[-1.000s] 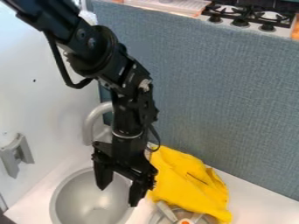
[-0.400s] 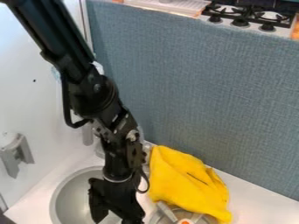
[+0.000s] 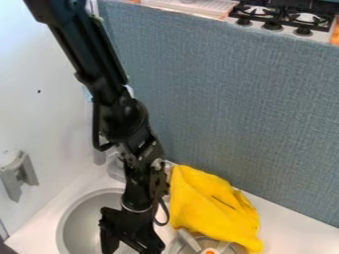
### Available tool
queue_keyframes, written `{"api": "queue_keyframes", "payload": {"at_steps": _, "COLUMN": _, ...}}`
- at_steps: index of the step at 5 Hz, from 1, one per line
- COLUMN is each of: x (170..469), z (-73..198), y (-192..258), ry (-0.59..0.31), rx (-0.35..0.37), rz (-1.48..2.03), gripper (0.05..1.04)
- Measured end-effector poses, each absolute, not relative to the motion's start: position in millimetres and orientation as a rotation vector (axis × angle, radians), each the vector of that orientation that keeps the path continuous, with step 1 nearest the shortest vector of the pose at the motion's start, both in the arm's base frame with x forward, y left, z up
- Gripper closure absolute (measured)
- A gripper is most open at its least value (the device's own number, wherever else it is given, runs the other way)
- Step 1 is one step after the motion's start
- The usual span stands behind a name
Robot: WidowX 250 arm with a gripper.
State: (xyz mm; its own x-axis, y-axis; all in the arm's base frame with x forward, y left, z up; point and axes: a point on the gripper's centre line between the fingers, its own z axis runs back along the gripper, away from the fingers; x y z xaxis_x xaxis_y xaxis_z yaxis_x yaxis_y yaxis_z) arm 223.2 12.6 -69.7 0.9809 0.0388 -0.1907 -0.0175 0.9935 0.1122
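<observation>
Toward seven o'clock, the grey sink (image 3: 81, 223) sits in the white worktop (image 3: 288, 223), with the hand (image 3: 133, 246) over its right side; whether it is open or closed, I cannot tell. A crumpled yellow cloth (image 3: 210, 206) lies near five o'clock.

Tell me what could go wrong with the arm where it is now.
The gripper is low over the sink, so a small sideways or downward shift might knock it against the rim.

The black cable loops out beside the yellow cloth and could snag or drag it if the arm swung that way.

The tap is close behind the arm, so moving back could bump it.
</observation>
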Motion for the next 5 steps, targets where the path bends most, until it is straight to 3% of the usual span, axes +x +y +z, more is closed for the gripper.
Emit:
{"api": "queue_keyframes", "payload": {"at_steps": 1, "x": 226.5, "z": -71.1, "y": 13.7, "ry": 0.19, "rx": 0.136, "rz": 0.04, "gripper": 0.081}}
{"api": "queue_keyframes", "payload": {"at_steps": 5, "x": 231.5, "z": -98.6, "y": 11.0, "ry": 0.274, "rx": 0.121, "rz": 0.055, "gripper": 0.118}}
